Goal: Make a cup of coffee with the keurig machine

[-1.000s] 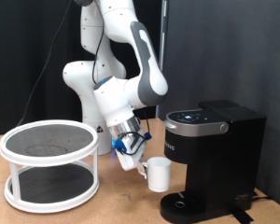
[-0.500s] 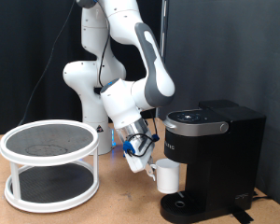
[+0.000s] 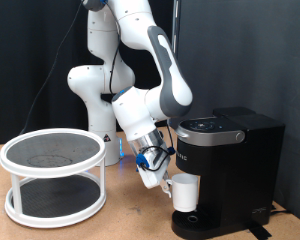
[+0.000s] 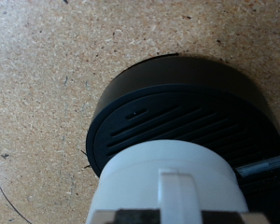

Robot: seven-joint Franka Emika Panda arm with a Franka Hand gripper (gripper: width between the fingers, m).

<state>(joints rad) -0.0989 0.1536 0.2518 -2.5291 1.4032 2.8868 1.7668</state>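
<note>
The white cup [image 3: 185, 193] hangs just above the round drip base [image 3: 195, 224] of the black keurig machine [image 3: 233, 170], under its brew head. My gripper [image 3: 158, 180] is shut on the cup's handle side, on the exterior view's left of the machine. In the wrist view the cup [image 4: 168, 182] fills the lower part of the frame, its handle [image 4: 182, 194] facing the camera. Beyond it lies the black slotted drip base [image 4: 177, 107] on the wooden table [image 4: 47, 75]. The machine's lid is down.
A white two-tier round rack [image 3: 52, 175] with black mesh shelves stands on the table at the exterior view's left. The arm's white base [image 3: 90, 95] rises behind it. A black curtain hangs at the back.
My gripper has carried the cup to the exterior view's right and slightly down, from beside the machine to over its drip base.
</note>
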